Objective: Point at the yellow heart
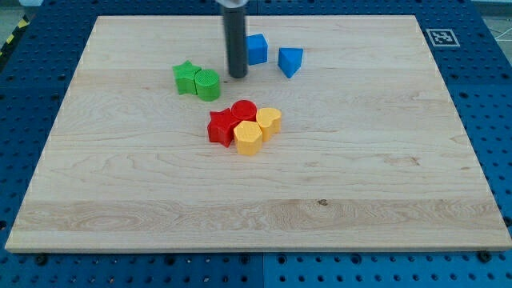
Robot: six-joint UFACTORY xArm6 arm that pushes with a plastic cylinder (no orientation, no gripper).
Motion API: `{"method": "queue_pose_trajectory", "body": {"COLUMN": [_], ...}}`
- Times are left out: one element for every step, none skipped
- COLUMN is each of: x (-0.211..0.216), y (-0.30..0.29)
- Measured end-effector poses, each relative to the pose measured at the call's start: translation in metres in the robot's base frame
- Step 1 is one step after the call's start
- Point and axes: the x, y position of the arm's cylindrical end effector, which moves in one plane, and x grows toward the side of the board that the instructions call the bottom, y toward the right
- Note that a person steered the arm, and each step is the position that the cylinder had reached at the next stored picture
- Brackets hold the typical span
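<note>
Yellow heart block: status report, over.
My tip at the view's top, between green cylinder and blue cube. Yellow heart block untouched, below-right of tip. Red cylinder partly between them.

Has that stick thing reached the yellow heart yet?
Not yet. My tip sits near the view's top, between the green cylinder and blue cube. The yellow heart lies lower, touching the red cylinder and yellow hexagon. Travelling there remains.

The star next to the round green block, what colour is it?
The star is green, seen in the camera view.
</note>
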Motion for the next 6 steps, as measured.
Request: {"method": "queue_pose_trajectory", "body": {"x": [0.010,0.033,0.053,0.060,0.071,0.082], "y": [0.045,0.062,0.059,0.045,0.039,0.030]}}
